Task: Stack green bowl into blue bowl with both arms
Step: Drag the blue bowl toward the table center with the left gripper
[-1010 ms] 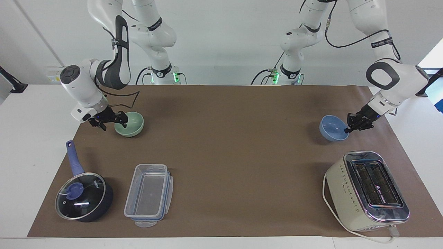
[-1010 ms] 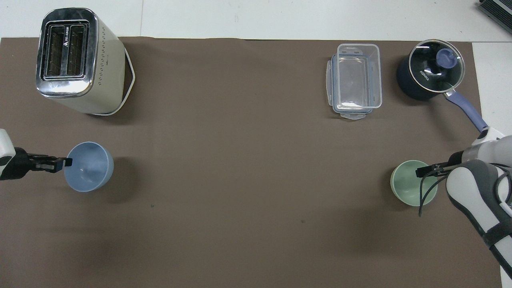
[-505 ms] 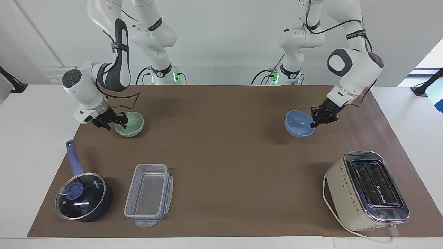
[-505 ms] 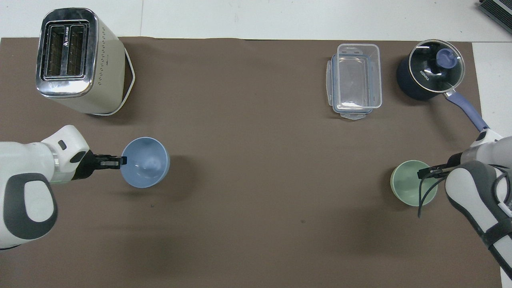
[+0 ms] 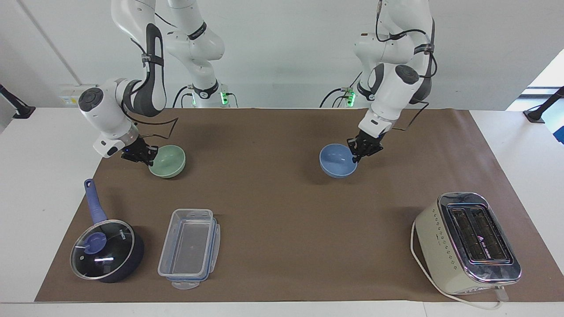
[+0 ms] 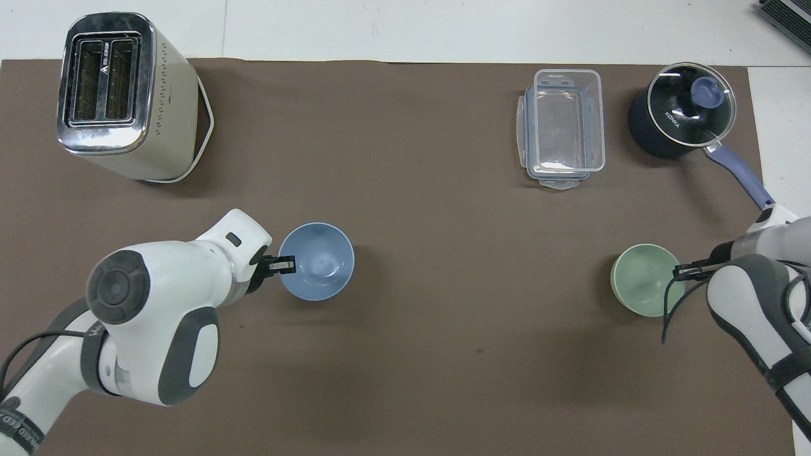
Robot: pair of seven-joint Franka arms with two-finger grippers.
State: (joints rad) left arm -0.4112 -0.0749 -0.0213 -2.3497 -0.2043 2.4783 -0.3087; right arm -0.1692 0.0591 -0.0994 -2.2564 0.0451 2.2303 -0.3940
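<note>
I have the green bowl [image 5: 167, 161] pinched by its rim in the right claw [image 5: 142, 155] at the right arm's end of the desk [image 5: 273, 207]; it has barely shifted in the last second, nudged a little toward the middle. The blue bowl [image 5: 338, 160] is the one that has travelled: the left claw [image 5: 362, 152], closed on its rim, has carried it from beside the toaster [image 5: 467, 242] to near the desk's middle. That narrows the gap, though the bowls are well apart and the stacking is not yet done. Both are smooth, matte, round and equal in size, so I expect a snug nest. Farther from the robots sit a clear plastic container [image 5: 189, 247], a glass-lidded saucepan [image 5: 105, 250] and the cream toaster with its chrome top.
</note>
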